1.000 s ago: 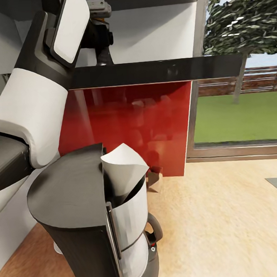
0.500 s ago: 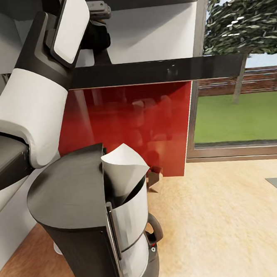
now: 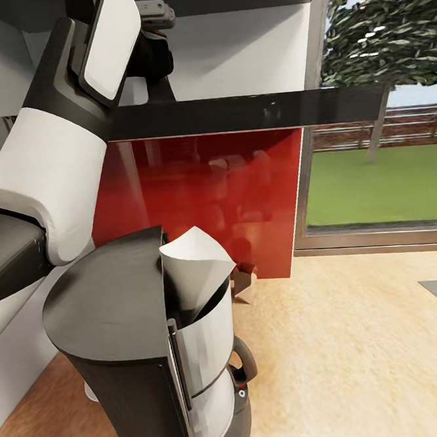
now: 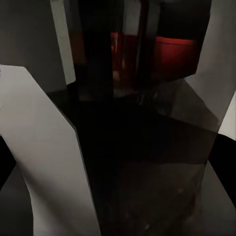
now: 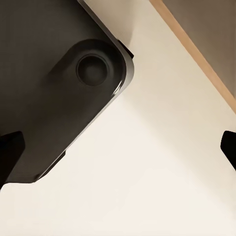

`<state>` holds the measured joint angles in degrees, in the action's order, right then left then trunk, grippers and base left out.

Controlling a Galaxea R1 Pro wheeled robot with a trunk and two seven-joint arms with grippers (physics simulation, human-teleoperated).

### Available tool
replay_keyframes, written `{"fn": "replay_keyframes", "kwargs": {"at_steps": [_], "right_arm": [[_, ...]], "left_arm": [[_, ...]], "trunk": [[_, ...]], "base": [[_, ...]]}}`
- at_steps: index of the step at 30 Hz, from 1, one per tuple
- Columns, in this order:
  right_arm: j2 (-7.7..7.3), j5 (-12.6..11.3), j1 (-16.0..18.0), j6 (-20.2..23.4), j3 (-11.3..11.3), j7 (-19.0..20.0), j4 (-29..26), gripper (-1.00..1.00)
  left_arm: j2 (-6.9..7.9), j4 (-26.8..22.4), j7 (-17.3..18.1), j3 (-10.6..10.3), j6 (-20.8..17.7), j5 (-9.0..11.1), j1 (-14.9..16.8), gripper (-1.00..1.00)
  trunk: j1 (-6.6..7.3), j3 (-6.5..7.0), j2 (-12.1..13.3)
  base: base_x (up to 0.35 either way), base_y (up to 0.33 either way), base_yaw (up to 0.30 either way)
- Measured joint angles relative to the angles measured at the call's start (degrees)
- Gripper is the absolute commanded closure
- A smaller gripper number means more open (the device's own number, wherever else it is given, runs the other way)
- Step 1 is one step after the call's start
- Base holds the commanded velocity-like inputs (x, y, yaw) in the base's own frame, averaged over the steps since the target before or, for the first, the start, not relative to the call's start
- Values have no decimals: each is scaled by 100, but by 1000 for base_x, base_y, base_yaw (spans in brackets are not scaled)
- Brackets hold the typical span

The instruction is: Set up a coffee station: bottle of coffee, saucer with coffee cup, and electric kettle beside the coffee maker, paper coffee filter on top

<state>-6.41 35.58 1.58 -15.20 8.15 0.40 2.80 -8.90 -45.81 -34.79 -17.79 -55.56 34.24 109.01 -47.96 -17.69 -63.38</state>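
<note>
No shift; left tool [image 3: 154, 13] half-hidden.

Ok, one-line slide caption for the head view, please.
Left arm raised at the dark shelf; coffee maker with paper filter sits close to the camera, red cabinet panel behind.

No legible text, label, brand, number or sign appears on any surface in the three views. The coffee maker [image 3: 143, 343] carries only a small red mark beside a round indicator near its base, too small to read as a character. The dark shelf [image 3: 249, 112], the red cabinet panel [image 3: 210, 193] and the white paper coffee filter [image 3: 195, 266] are plain and unmarked.
</note>
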Motion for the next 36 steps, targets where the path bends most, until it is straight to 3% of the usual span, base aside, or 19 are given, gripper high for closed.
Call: {"fn": "replay_keyframes", "kwargs": {"at_steps": [8, 13, 20, 24, 36], "right_arm": [[0, 0, 0, 0, 0, 0, 0, -100], [0, 0, 0, 0, 0, 0, 0, -100], [0, 0, 0, 0, 0, 0, 0, -100], [1, 0, 0, 0, 0, 0, 0, -100], [0, -1, 0, 0, 0, 0, 0, -100]], "left_arm": [[0, -10, 5, 1, -1, -2, 0, 100], [-4, -8, 5, 1, 0, -3, 0, 100], [-6, -14, 5, -7, -1, -1, 0, 100], [-7, -14, 5, -8, -1, -4, 0, 100], [-4, -49, 5, 0, -1, -1, 0, 100]], "trunk": [[0, 0, 0], [109, 89, 199], [110, 90, 201], [197, 161, 360], [197, 162, 361]], "base": [[0, 0, 0], [0, 0, 0], [0, 0, 0], [0, 0, 0], [-12, 0, 0]]}}
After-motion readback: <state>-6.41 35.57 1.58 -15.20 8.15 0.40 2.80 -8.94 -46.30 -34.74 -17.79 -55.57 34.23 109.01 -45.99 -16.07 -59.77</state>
